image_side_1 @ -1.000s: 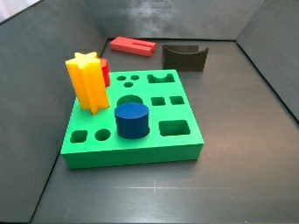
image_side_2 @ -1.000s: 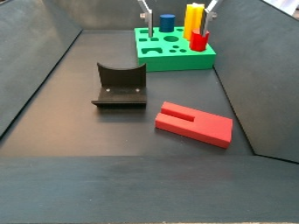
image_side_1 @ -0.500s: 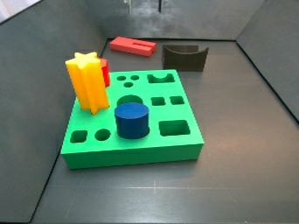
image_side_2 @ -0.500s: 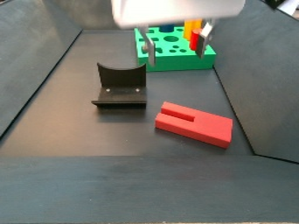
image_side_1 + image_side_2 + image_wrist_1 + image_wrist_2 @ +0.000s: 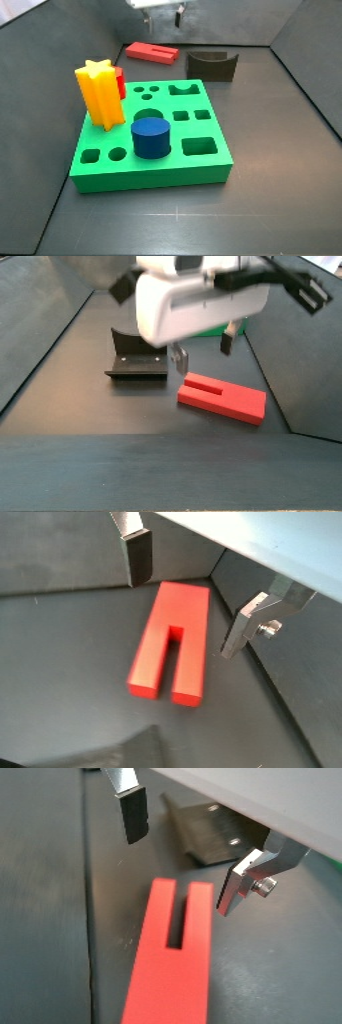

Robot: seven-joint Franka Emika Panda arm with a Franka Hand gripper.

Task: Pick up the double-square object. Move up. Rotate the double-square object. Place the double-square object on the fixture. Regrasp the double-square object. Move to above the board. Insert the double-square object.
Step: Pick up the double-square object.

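Dark grey floor, grey walls. Gripper (image 5: 194,597) hangs over the double-square object (image 5: 174,640), jaws spread wide, nothing held. Block lies flat on floor below and between fingers (image 5: 132,813), slot end toward cam in a wrist view. Fixture (image 5: 207,832) just beyond; board (image 5: 154,135) well off. Looks rigid, light, smooth plastic, so prob slippery. Grab across long flat sides at solid end, not the legs.

The gripper (image 5: 187,597) points straight down, its two silver fingers (image 5: 130,808) spread wide apart with nothing between them; the white wrist housing sits directly above.
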